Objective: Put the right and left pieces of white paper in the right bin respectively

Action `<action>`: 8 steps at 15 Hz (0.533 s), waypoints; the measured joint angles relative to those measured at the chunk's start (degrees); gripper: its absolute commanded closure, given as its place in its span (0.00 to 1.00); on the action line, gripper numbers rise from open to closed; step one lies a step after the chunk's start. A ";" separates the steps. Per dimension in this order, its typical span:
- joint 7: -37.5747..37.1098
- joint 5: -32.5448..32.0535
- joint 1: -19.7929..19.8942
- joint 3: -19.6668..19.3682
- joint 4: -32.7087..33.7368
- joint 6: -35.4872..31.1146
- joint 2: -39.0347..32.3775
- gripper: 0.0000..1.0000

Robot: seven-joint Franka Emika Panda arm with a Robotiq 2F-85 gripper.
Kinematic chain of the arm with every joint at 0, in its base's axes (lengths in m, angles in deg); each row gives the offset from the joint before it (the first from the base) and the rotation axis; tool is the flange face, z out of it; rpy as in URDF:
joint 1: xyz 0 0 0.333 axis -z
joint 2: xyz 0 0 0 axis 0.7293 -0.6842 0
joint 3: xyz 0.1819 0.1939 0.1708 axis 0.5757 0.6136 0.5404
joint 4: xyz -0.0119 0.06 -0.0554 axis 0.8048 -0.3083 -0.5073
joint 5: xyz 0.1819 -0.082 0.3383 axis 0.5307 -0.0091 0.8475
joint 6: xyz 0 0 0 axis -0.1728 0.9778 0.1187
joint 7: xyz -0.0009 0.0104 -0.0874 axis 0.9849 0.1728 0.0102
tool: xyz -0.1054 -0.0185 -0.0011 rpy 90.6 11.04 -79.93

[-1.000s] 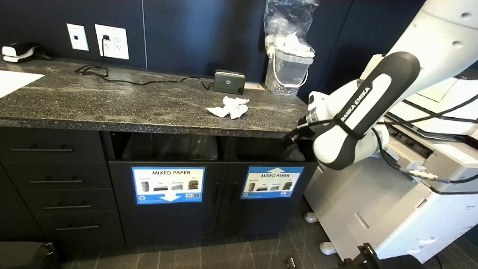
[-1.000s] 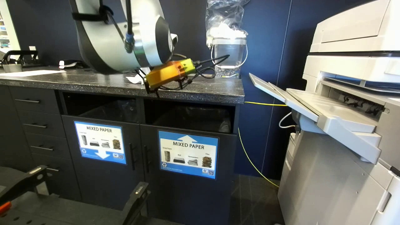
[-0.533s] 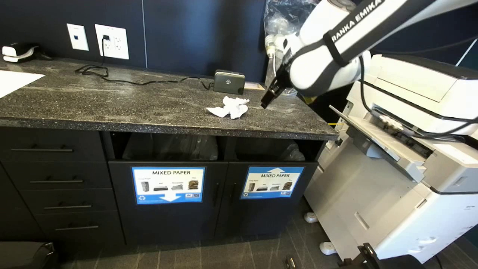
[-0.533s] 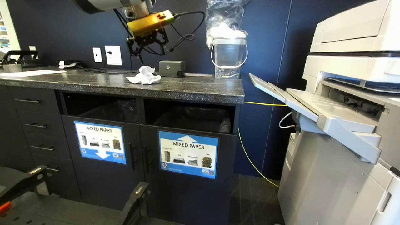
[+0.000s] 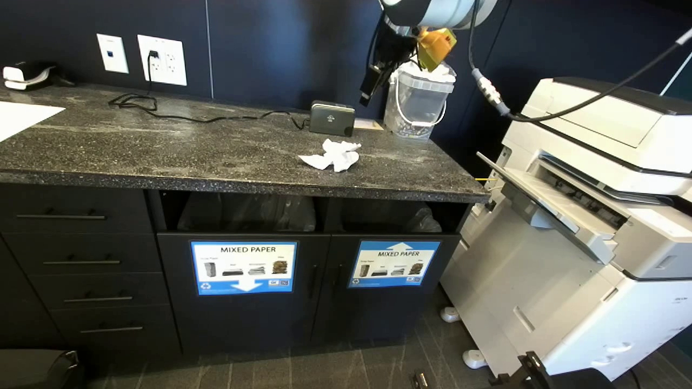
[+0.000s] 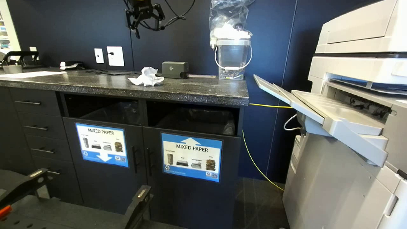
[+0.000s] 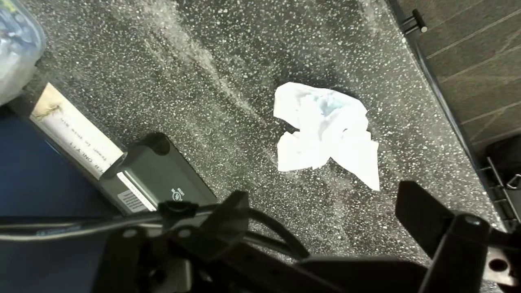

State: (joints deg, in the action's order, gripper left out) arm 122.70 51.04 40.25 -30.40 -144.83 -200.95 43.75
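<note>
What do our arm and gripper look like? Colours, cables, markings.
Arm: pale and rounded with some black; only a little shows, in an exterior view. Gripper: black and angular, with blunt fingers. A shiny orange-yellow block sits by it. Dark cables run off both, one with a silver inline connector. No lettering legible on either.
</note>
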 measured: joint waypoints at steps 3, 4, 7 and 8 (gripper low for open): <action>0.78 -0.07 0.09 0.08 9.02 6.88 -4.85 0.00; 1.14 -0.07 0.08 0.23 11.92 8.99 -6.69 0.00; 2.57 -0.07 -0.17 0.99 20.23 16.44 -12.29 0.00; 2.93 -0.07 -0.43 1.18 22.92 18.93 -14.16 0.00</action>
State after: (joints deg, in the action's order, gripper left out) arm 125.64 50.97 39.83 -29.22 -121.91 -182.02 29.59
